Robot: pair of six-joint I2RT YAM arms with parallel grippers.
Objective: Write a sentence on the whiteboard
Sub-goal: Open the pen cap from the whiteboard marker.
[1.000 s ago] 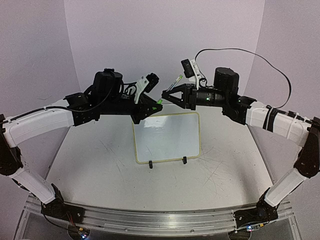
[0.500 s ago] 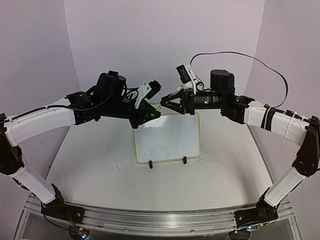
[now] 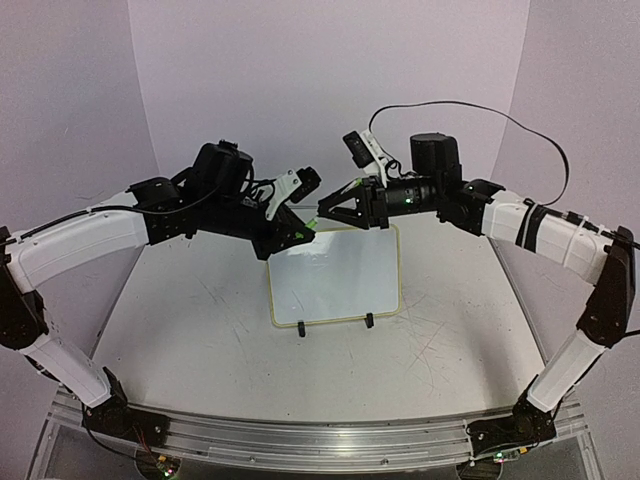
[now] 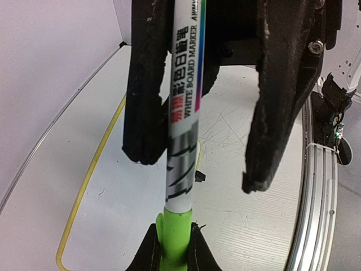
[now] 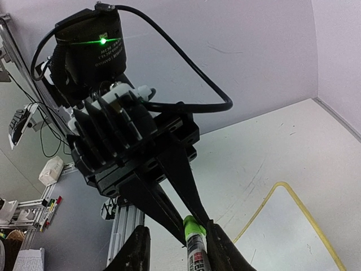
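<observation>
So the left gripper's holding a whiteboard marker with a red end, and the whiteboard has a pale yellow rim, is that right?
One thing is off: the marker's end is green, not red. The left wrist view shows the left gripper holding the whiteboard marker with its green end farthest from the camera. The whiteboard does have a pale yellow rim.

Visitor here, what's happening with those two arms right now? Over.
Left end effector shut on the marker. Right end effector astride its green end, grip unclear. Whiteboard below shows no writing; nothing in the way.
</observation>
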